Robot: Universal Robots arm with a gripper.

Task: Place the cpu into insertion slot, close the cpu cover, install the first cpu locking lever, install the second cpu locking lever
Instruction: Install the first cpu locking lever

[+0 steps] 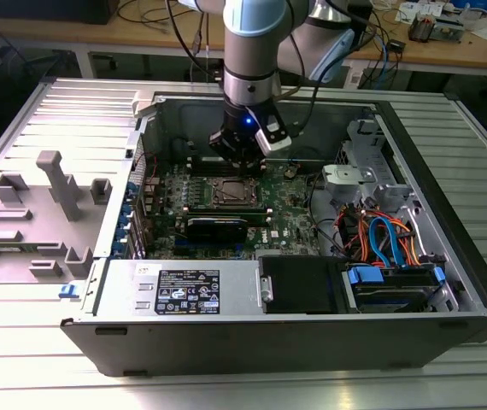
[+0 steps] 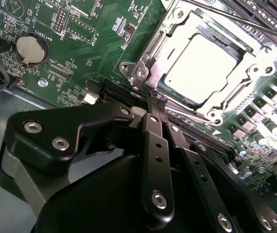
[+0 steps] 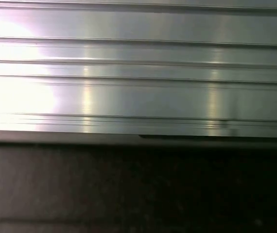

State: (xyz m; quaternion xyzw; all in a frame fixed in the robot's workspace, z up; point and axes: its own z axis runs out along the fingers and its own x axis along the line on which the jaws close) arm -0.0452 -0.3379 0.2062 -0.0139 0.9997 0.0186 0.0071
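The cpu [image 2: 201,65] lies flat in the insertion slot [image 1: 233,191], its dull silver top showing through the window of the cpu cover [image 2: 264,63]. The cover lies down over it. A thin metal lever rod [image 2: 235,18] runs along the far side of the socket. My gripper [image 2: 157,98] is shut with nothing visible between its black fingers, and its tip hovers at the socket's near corner, by a screw [image 2: 142,73]. In the exterior view the gripper [image 1: 242,162] hangs just behind the socket, inside the open computer case.
A coin battery [image 2: 30,48] sits on the green board beside the socket. A power supply [image 1: 184,290] lies at the case front. A drive cage with orange and blue cables [image 1: 380,239] is at the exterior view's right. Grey fixture blocks [image 1: 55,184] stand on the ribbed table [image 3: 138,63].
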